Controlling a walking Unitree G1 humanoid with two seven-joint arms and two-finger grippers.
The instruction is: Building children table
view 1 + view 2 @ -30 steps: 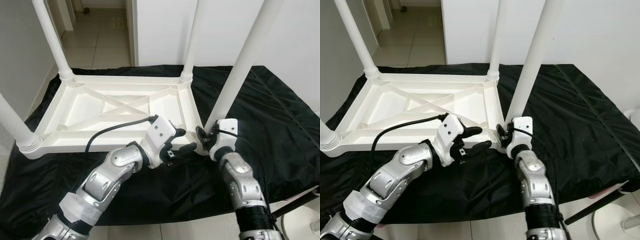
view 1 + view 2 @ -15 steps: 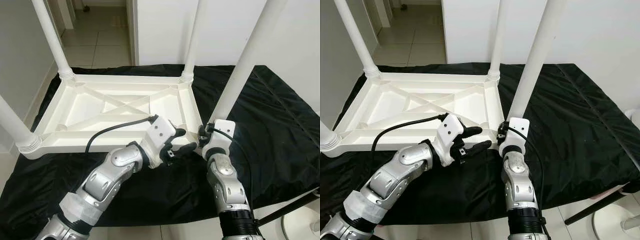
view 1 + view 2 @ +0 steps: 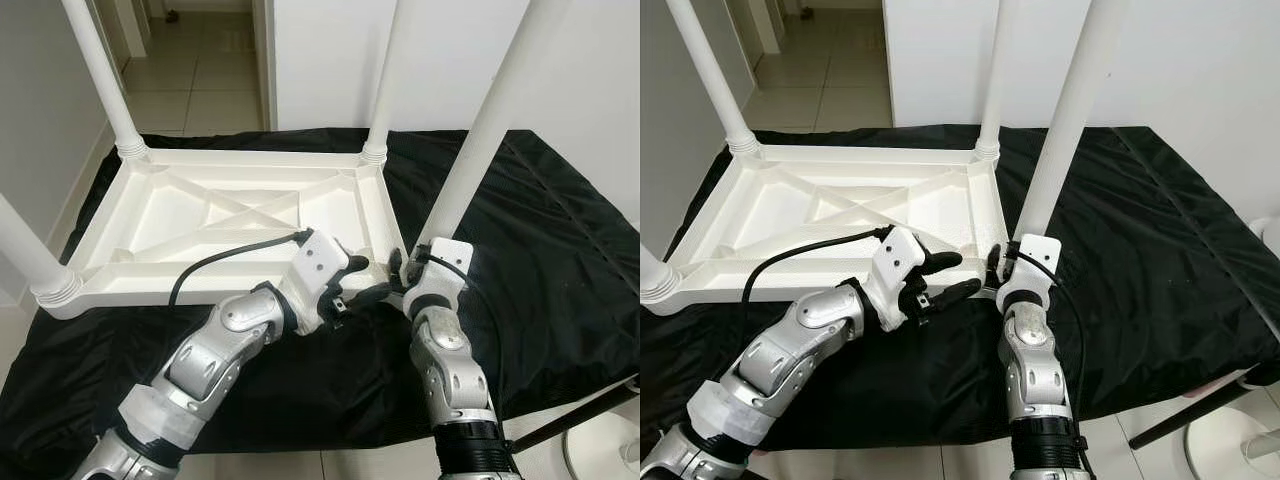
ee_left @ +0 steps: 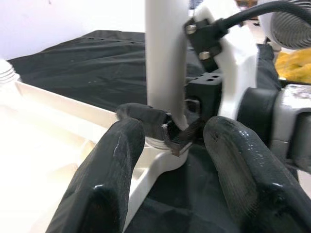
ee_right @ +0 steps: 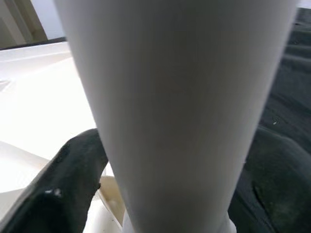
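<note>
A white children's table (image 3: 200,215) lies upside down on a black cloth (image 3: 540,230), its legs pointing up. My right gripper (image 3: 400,268) is shut on the base of the near right leg (image 3: 480,140), just above its socket at the table's corner. In the right wrist view this leg (image 5: 170,97) stands between the two black fingers (image 5: 63,194). My left gripper (image 3: 365,280) is open beside the same corner, its fingers (image 4: 116,165) pointing at the leg base (image 4: 165,58) without touching it.
The other legs stand at the far left (image 3: 100,75), far right (image 3: 385,75) and near left (image 3: 25,245) corners. A white wall (image 3: 450,50) is behind, and a tiled hallway floor (image 3: 190,70) at the back left. The cloth's front edge ends above the floor.
My right wrist has turned around the leg's base and its forearm has swung left. The left gripper has stayed almost still.
</note>
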